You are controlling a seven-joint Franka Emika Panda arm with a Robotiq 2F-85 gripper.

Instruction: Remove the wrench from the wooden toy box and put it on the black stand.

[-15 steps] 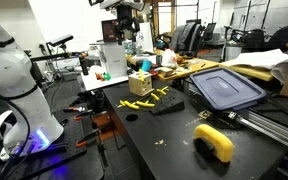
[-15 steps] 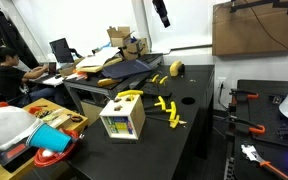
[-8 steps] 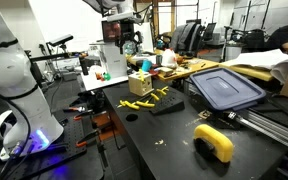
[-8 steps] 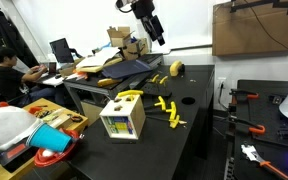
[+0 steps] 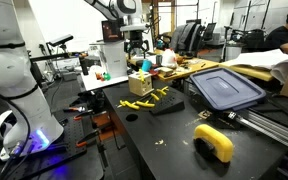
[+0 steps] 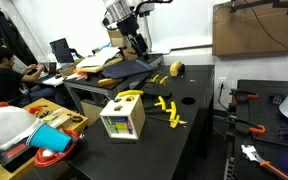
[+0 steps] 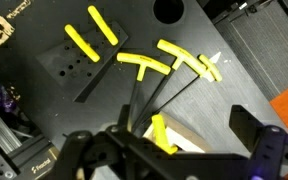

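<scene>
Nearest on the desk (image 5: 164, 150), noted a yellow-and-black power tool (image 5: 213, 142). Past it, found the black stand (image 5: 167, 104) lying flat, two yellow bars (image 7: 81, 42) across its top — yellow T-handled tools (image 7: 144, 62) scattered just beside. Off to the side, noted a blue-grey bin lid (image 5: 224, 88). Farther back, saw the wooden toy box (image 5: 140, 85) upright, the yellow wrench (image 6: 131, 95) showing at its top. Hovered well above that box with the hand (image 5: 136, 48) spread fully open — gripping nothing.
</scene>
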